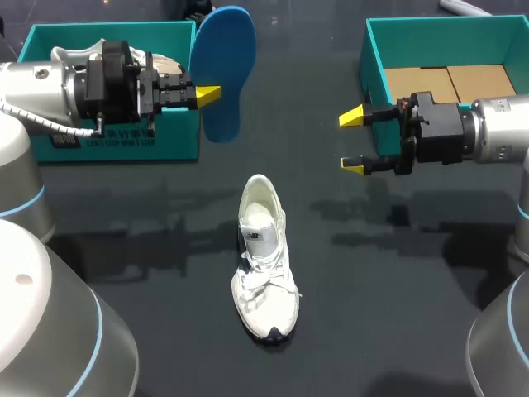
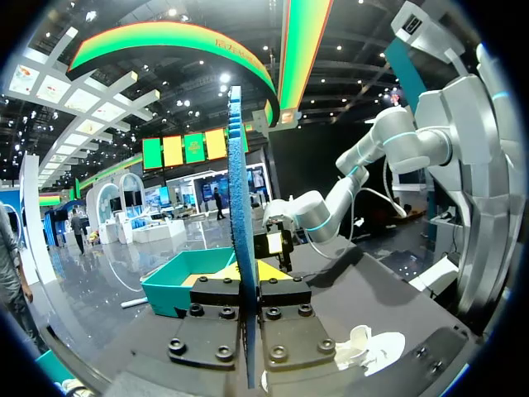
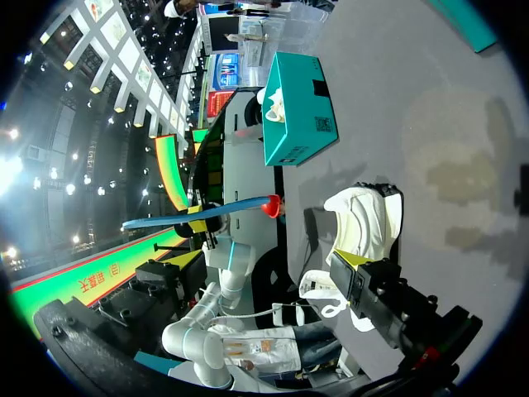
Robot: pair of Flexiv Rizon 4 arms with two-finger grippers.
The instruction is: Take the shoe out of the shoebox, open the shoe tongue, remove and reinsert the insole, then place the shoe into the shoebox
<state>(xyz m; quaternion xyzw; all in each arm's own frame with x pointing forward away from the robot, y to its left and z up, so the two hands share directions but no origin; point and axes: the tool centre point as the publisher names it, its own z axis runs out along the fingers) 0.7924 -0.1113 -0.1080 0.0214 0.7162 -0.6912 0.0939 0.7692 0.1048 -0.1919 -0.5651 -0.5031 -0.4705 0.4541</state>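
Shoe [image 1: 264, 260] sits mid-table, sole down, long axis near-far, toe toward the robot. Left gripper [image 1: 208, 94] pinches the blue insole [image 1: 223, 70] aloft beside the left shoebox [image 1: 116, 141], well apart from the shoe. Right gripper [image 1: 354, 142] is spread and holds nothing, by the right shoebox [image 1: 376, 50].

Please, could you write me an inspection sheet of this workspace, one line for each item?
Surface: dark glossy table.
Job's things: white shoe upright at the middle; blue insole out of it, held on edge; teal left box; teal right box, open.
Clutter: nothing seen.
Grippers: left gripper shut on the insole; right gripper open, empty, beside the right box.
Cables: white ribbed hose along the left arm.
Surroundings: nothing seen reaching over the table.
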